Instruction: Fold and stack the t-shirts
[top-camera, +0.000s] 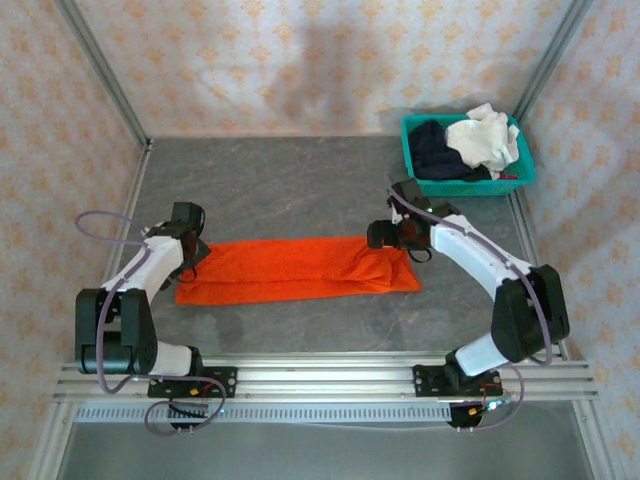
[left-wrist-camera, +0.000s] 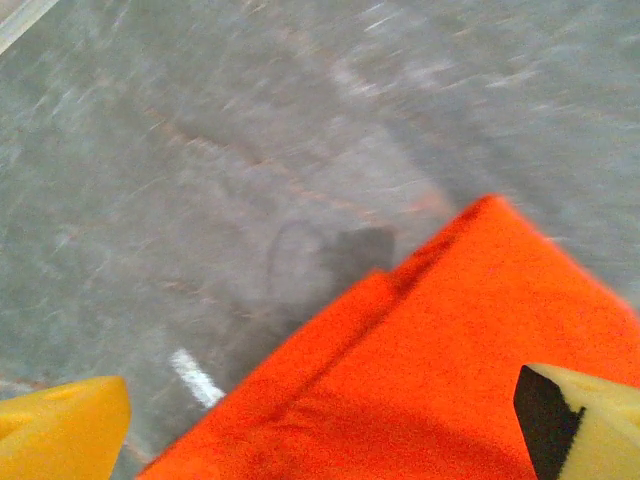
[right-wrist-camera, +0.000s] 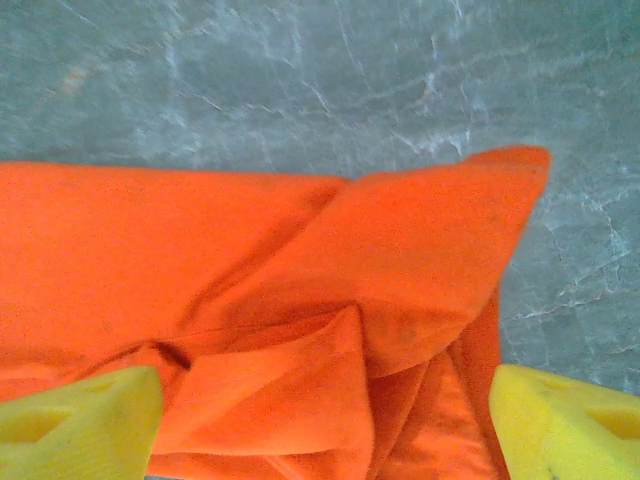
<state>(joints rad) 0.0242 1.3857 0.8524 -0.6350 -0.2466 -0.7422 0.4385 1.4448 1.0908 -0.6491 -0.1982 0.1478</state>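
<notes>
Top external view: a grey table (top-camera: 280, 185) carried the orange t-shirt (top-camera: 290, 272), folded into a long band running from 9 o'clock to 3 o'clock and lying a little toward 6 o'clock of the table's middle
Shirt's shape: the 9 o'clock half lay flat and smooth, while the 3 o'clock end was bunched into loose folds
Left gripper: the left gripper (top-camera: 192, 258) stood at the band's 9 o'clock end, over its corner
Left wrist view: the picture was blurred; the left gripper (left-wrist-camera: 320, 440) had its yellow jaws spread wide with nothing clamped between them, and the shirt's corner below pointed toward 1 o'clock on the grey surface
Right gripper: the right gripper (top-camera: 385, 237) stood at the band's 3 o'clock end, at its far edge
Right wrist view: the right gripper (right-wrist-camera: 320, 425) was open too, jaws set wide apart over the rumpled orange cloth and gripping none of it
Basket: a teal mesh basket (top-camera: 520, 183) sat at the table's 1 o'clock corner, well apart from the orange shirt
Basket contents: a navy t-shirt (top-camera: 435, 150) lay on its 9 o'clock side and a white t-shirt (top-camera: 485, 140) was heaped on its 3 o'clock side, both crumpled
</notes>
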